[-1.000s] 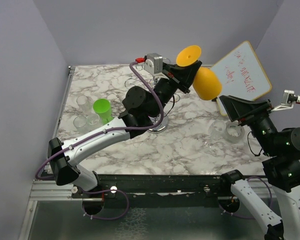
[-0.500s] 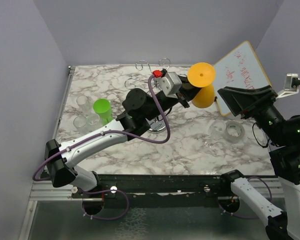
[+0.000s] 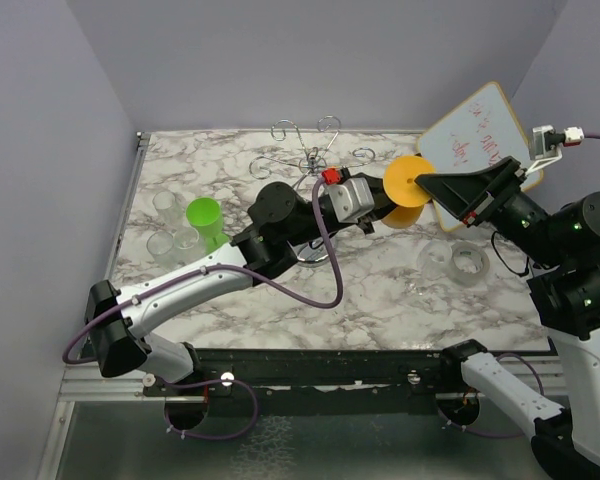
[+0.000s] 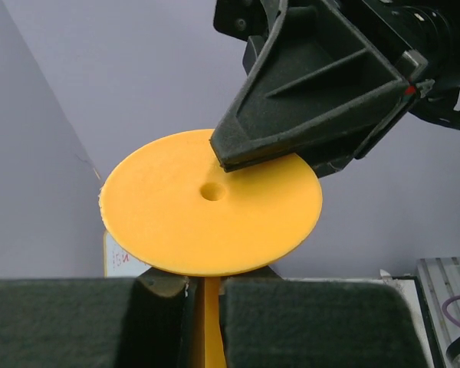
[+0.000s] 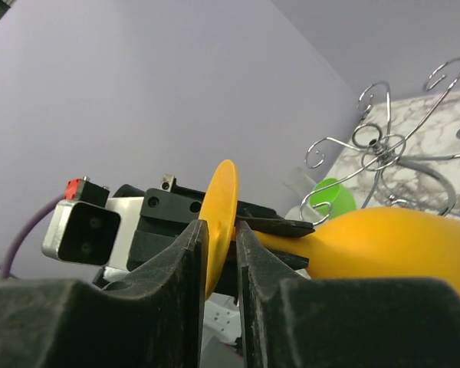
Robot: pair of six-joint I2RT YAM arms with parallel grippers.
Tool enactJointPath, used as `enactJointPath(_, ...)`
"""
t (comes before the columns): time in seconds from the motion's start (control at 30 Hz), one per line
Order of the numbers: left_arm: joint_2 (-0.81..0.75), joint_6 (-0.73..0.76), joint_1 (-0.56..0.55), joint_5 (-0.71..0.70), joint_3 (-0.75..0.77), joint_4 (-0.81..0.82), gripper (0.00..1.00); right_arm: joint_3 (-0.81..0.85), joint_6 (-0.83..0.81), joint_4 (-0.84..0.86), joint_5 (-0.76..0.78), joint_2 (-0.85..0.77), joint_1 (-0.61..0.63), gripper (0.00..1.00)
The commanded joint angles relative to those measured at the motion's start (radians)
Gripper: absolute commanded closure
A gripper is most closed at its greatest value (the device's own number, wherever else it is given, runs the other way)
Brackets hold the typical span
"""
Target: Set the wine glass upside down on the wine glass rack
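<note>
Lena: Since the earlier frame the left arm has swung the wine glass [image 3: 408,182] right and down, away from the rack [image 3: 308,158], and the right gripper [image 5: 221,228] has come in to meet its foot.
Tom: Who holds it?
Lena: The left gripper [image 4: 205,299] is clamped on the stem. The right jaws straddle the foot's rim with hardly any gap, and whether they pinch it cannot be told.
Tom: Where is the glass?
Lena: In the air, right of centre in the top view, held roughly upside down. The rack stands well apart at upper centre.
Tom: Risks?
Lena: If the left lets go before the right bites, the glass likely drops. A thin rim hold may also let the bowl swing.
Tom: Anything in the way?
Lena: A whiteboard [image 3: 480,140] is just behind the right gripper, clear glasses [image 3: 453,262] are below it, and a green cup [image 3: 204,218] is at left. The rack's curled arms could snag the bowl on approach.
</note>
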Motion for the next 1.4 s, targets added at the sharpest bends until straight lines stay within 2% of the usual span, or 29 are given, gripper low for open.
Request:
enactJointPath(0.0,-0.047,0.057,-0.002,0.033,-0.022,0.0,1.0,0.008,0.037,-0.04,-0.055,0.002,0.002,0.8)
enactJointPath(0.1,-0.058,0.064,-0.002,0.003,-0.034,-0.009,1.0,0.007,0.055,-0.058,-0.061,0.007,0.002,0.98)
enactJointPath(0.17,-0.068,0.05,-0.002,-0.045,-0.043,-0.013,0.97,0.001,0.067,-0.064,-0.051,0.008,0.002,0.99)
enactJointPath(0.23,-0.082,0.032,-0.002,-0.077,-0.052,-0.019,0.78,-0.007,0.082,-0.055,-0.037,0.008,0.002,0.99)
enactJointPath(0.3,-0.101,-0.002,-0.002,-0.102,-0.059,-0.034,0.48,-0.006,0.086,-0.054,-0.011,0.007,0.002,0.99)
enactJointPath(0.33,-0.112,-0.027,-0.002,-0.113,-0.06,-0.05,0.39,-0.002,0.087,-0.057,0.005,0.007,0.002,0.99)
enactJointPath(0.4,-0.141,-0.072,-0.002,-0.134,-0.07,-0.071,0.27,0.012,0.087,-0.063,0.041,0.009,0.003,0.99)
enactJointPath(0.5,-0.196,-0.162,-0.001,-0.187,-0.098,-0.099,0.15,0.042,0.069,-0.087,0.102,0.005,0.002,0.99)
enactJointPath(0.6,-0.258,-0.231,-0.002,-0.273,-0.108,-0.187,0.12,0.053,0.045,-0.102,0.172,-0.002,0.002,0.99)
enactJointPath(0.8,-0.38,-0.299,-0.002,-0.503,-0.059,-0.512,0.06,0.117,-0.042,-0.159,0.271,0.05,0.003,0.99)
enactJointPath(0.97,-0.485,-0.344,-0.001,-0.723,-0.047,-0.723,0.03,0.105,-0.117,-0.103,0.323,0.103,0.002,0.99)
enactJointPath(1.17,-0.604,-0.34,-0.002,-0.818,-0.057,-0.868,0.02,0.184,-0.209,-0.063,0.352,0.269,0.002,0.99)
enactJointPath(1.37,-0.7,-0.287,-0.002,-0.88,-0.091,-0.914,0.01,0.233,-0.214,0.045,0.298,0.459,0.002,0.99)
